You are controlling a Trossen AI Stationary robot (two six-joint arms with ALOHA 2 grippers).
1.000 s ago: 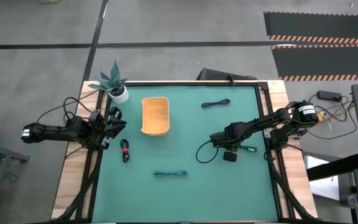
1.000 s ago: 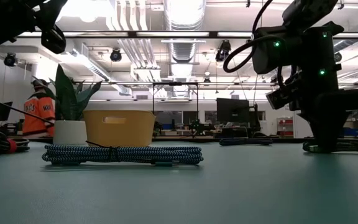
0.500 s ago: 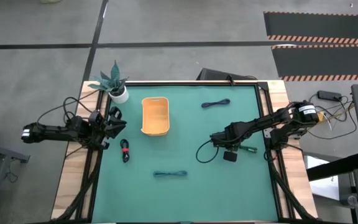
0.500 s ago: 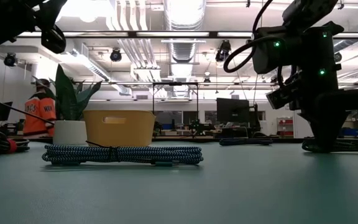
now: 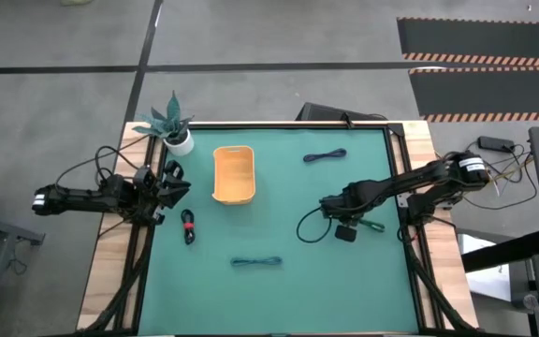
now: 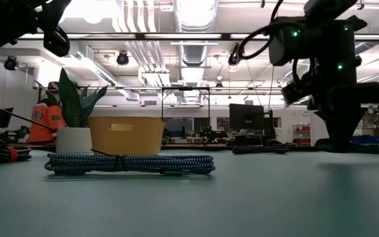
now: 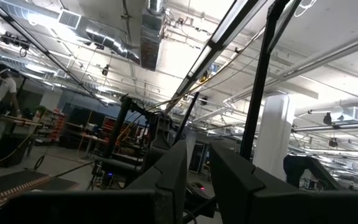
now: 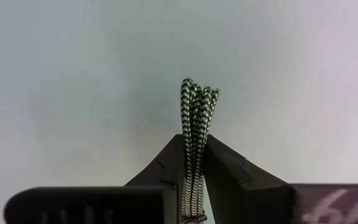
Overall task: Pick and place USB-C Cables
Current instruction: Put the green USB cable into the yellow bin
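My right gripper is at the table's right middle, shut on the dark green cable, whose green length shows beside it in the high view. The blue-purple cable lies at the far right, the teal-blue cable near the front, and the black-and-red cable at the left. The yellow tray stands at the far left. My left gripper waits over the table's left edge with a narrow gap between its fingers. My right gripper pinches the dark green cable bundle between its two fingers, several strands together, a short way from its looped end, which sticks out past the fingertips. The fingers point down at the table. In the low view no part of the cable lies on the table.
A potted plant stands at the far left corner beside the tray. The black wire loop of my right arm hangs left of the gripper. A person in orange is in the room behind.
My right gripper has risen a little from the table and the arm has drawn slightly toward the right edge. The dark green cable, which lay on the table under the gripper, has come up off the surface with it.
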